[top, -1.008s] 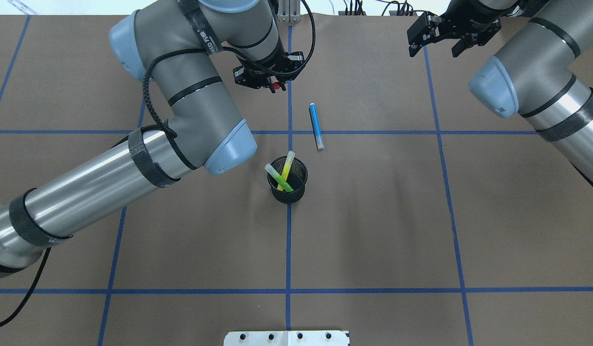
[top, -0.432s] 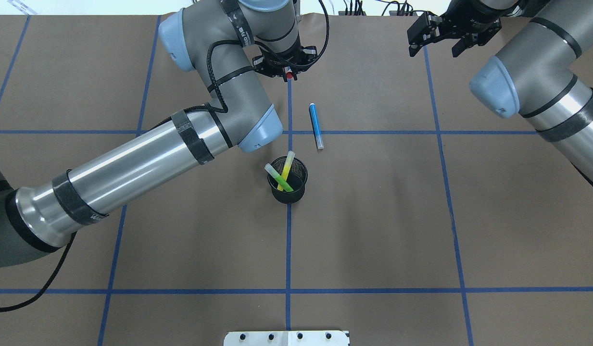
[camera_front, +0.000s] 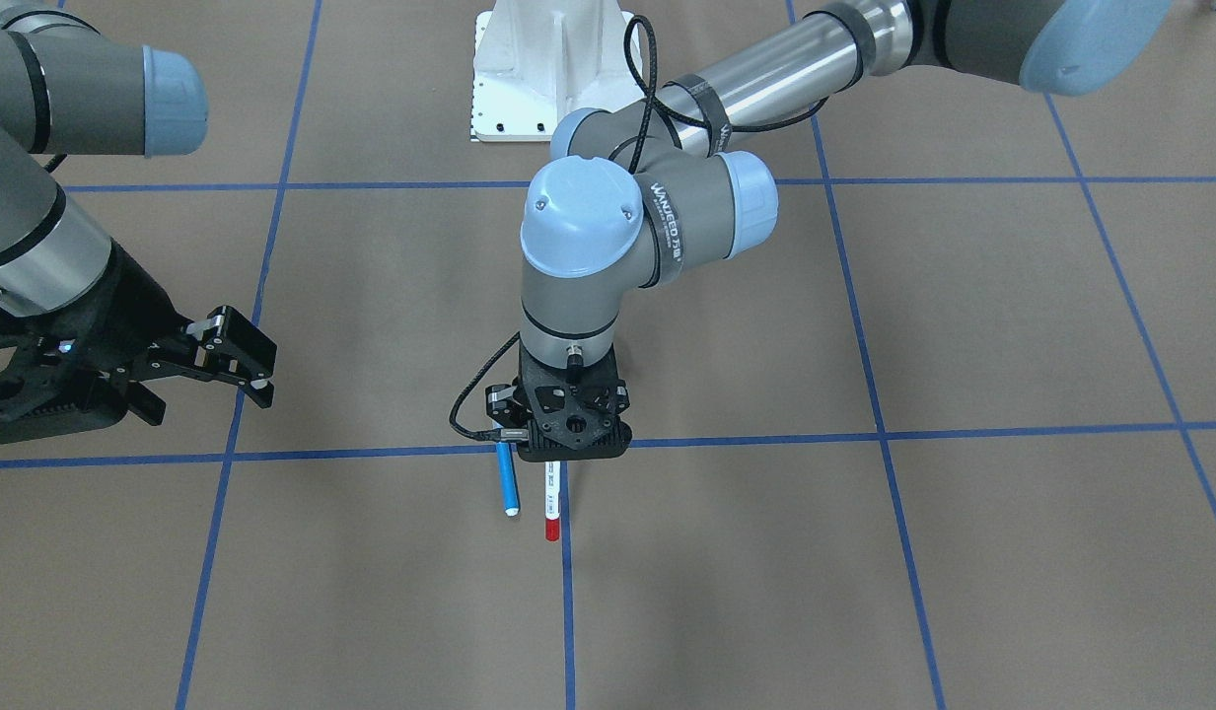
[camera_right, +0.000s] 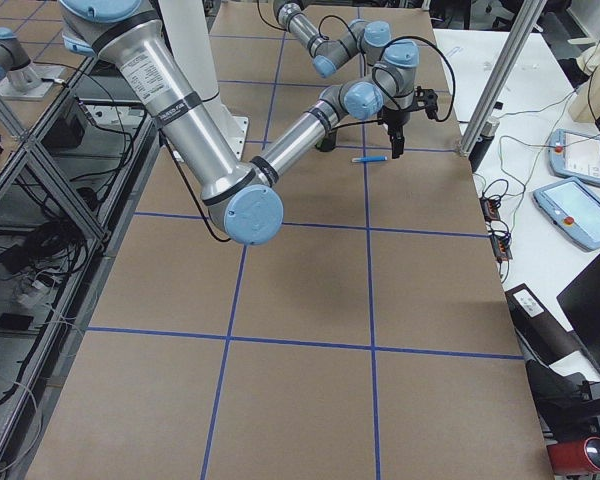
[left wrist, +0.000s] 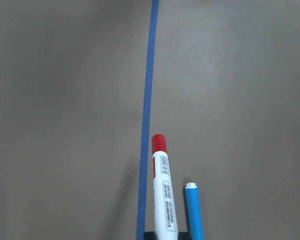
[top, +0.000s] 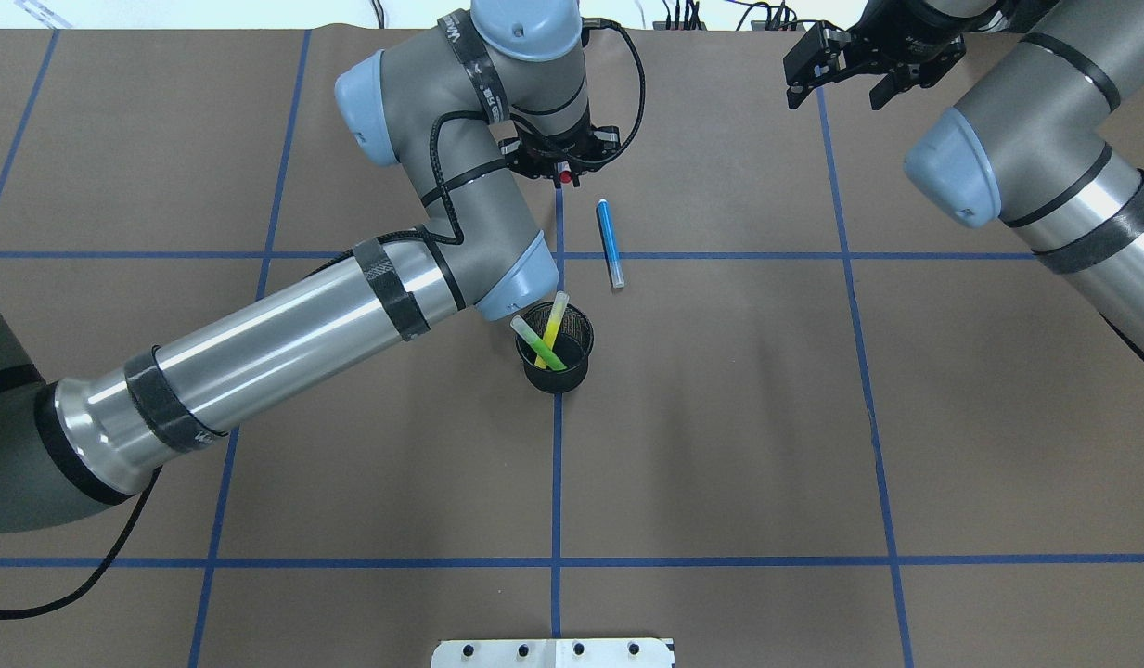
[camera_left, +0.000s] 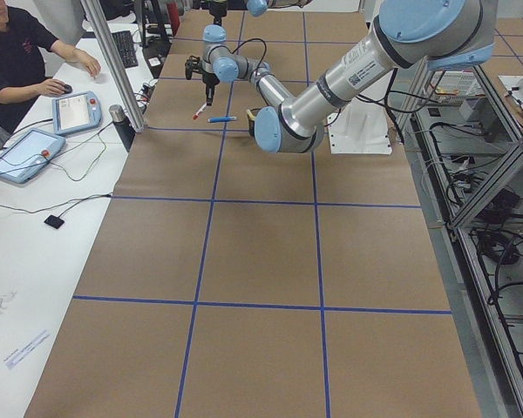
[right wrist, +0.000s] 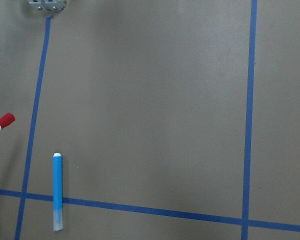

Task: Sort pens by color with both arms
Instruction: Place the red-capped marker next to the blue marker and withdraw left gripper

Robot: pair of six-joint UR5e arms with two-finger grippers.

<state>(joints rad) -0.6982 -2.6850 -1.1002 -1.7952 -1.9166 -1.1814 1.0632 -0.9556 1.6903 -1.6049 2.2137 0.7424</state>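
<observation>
My left gripper (top: pixel 562 165) is shut on the white-bodied pen with the red cap (camera_front: pixel 552 505), cap down, just over the table; it also shows in the left wrist view (left wrist: pixel 161 190). The blue pen (top: pixel 610 243) lies flat on the brown paper just right of it and also shows in the front view (camera_front: pixel 508 478) and in the left wrist view (left wrist: pixel 194 212). The lime green pen (top: pixel 537 344) and the yellow pen (top: pixel 554 318) stand in the black mesh cup (top: pixel 558 371). My right gripper (top: pixel 845 79) is open and empty at the far right, also seen in the front view (camera_front: pixel 208 380).
The left arm's elbow (top: pixel 507 269) hangs close over the cup's left rim. Blue tape lines (top: pixel 557 464) divide the brown paper into squares. The white pedestal (camera_front: pixel 548 69) stands at the robot's edge. An operator (camera_left: pixel 22 52) sits beyond the table's far edge.
My left arm has swung right and its gripper, still shut on the red-capped pen, now sits closer to the blue pen. The right arm, blue pen and cup have not moved.
</observation>
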